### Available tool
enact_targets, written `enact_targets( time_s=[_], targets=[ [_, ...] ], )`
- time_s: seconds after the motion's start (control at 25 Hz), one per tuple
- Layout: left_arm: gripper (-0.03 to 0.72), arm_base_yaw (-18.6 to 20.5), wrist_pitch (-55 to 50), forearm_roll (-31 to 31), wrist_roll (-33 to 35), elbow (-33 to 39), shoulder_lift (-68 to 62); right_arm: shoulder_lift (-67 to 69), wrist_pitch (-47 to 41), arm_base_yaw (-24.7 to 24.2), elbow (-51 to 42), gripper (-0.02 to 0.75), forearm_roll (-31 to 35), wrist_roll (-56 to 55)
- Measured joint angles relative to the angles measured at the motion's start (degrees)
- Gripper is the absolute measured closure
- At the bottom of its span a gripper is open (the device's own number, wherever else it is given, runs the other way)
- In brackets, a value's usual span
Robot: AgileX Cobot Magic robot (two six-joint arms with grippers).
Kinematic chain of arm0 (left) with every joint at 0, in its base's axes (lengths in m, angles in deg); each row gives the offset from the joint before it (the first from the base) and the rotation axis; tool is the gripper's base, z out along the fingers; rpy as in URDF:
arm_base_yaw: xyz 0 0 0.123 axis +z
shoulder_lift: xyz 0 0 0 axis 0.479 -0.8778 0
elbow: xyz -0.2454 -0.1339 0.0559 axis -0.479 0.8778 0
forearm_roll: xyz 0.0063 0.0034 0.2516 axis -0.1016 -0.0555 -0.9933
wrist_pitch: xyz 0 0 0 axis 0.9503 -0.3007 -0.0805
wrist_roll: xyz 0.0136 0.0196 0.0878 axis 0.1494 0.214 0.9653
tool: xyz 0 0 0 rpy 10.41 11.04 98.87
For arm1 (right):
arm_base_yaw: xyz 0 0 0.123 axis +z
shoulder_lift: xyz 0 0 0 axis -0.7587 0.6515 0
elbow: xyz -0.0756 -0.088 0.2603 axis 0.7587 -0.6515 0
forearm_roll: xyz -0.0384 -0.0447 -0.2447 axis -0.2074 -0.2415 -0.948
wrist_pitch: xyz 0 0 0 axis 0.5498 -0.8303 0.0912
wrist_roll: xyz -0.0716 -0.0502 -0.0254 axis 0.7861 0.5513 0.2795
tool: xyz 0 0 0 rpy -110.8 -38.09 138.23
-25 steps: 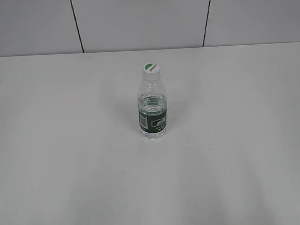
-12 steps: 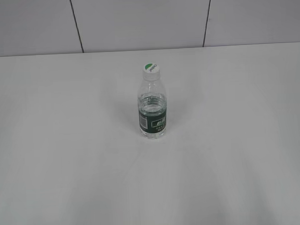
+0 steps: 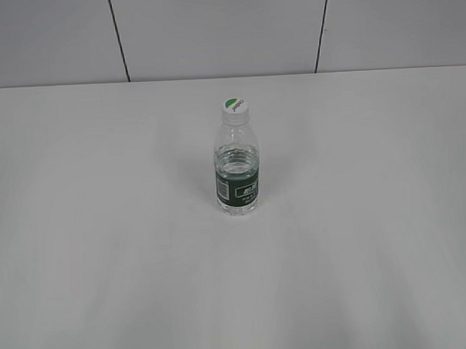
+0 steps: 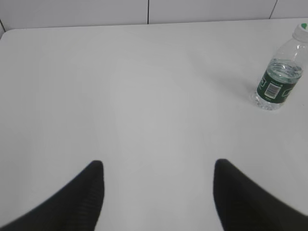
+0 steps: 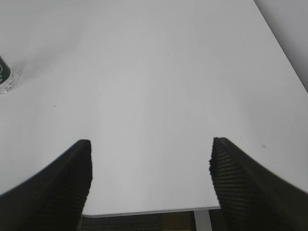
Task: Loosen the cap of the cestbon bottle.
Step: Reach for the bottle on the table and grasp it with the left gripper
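The cestbon bottle stands upright at the middle of the white table, clear with a dark green label band. Its white cap with a green patch sits on the neck. The bottle also shows at the far right of the left wrist view, cap at the frame edge, and its base shows at the left edge of the right wrist view. My left gripper is open and empty, far short of the bottle. My right gripper is open and empty near the table's front edge. Neither gripper shows in the exterior view.
The white table runs back to a grey panelled wall. Its front edge and right edge show in the right wrist view, with a table leg below.
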Motion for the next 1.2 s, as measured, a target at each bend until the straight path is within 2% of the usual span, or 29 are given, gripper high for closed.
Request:
enact_targets(
  time_s=[0.16,0.44,0.76,1.2],
  targets=[
    [0.196,0.0,4.7,-1.2,0.0,-0.9,0.0,0.0,0.0,0.0,0.0,0.157,0.0,0.0],
    [0.194,0.0,27.4,-5.8,0.0,-0.5,-3.1,0.0,0.0,0.0,0.0,0.157,0.0,0.0],
    [0.197,0.0,51.2,-6.5,0.0,4.6,-19.7,0.0,0.0,0.0,0.0,0.157,0.0,0.0],
    [0.21,0.0,78.1,-7.5,0.0,5.2,-50.5,0.0,0.0,0.0,0.0,0.157,0.0,0.0]
  ],
)
